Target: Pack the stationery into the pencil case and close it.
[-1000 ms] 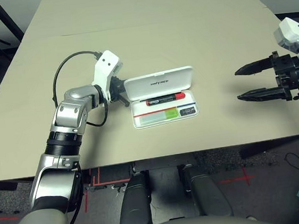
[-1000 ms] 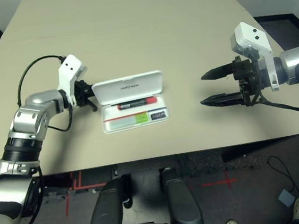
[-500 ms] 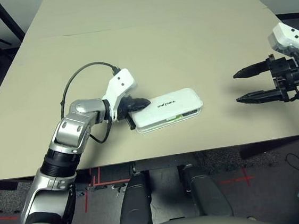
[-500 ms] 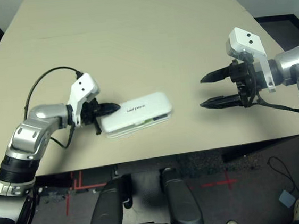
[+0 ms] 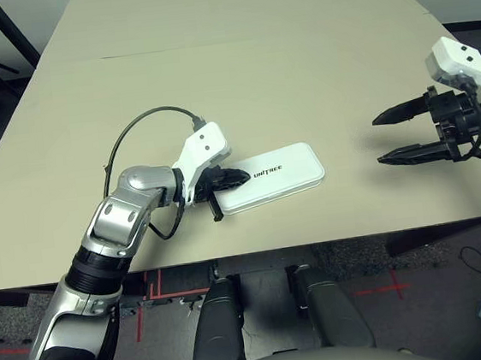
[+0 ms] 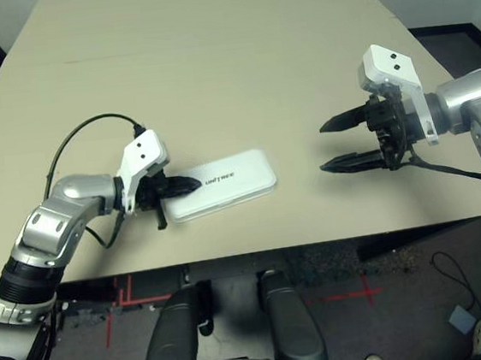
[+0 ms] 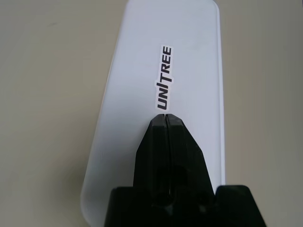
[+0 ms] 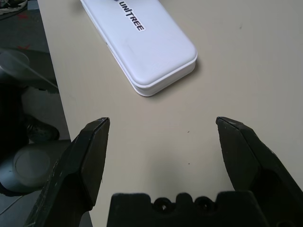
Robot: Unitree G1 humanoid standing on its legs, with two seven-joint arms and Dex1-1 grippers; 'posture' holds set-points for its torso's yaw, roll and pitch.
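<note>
Lying shut at the centre of the left eye view, the white UNITREE pencil case (image 5: 287, 171) has the left gripper (image 5: 247, 176) over its left end, fingers pressed together. Toward the right edge, the right gripper (image 5: 377, 140) hovers above the table (image 5: 239, 85), fingers spread wide, pinching nothing.

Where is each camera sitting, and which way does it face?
Left and right eye views: on the head, facing forward and down at the white case on the table; both arms show.
Left wrist view: on the left wrist, along its shut gripper to the case.
Right wrist view: on the right wrist, past its open gripper.
Both wrist views share the UNITREE lid.
</note>
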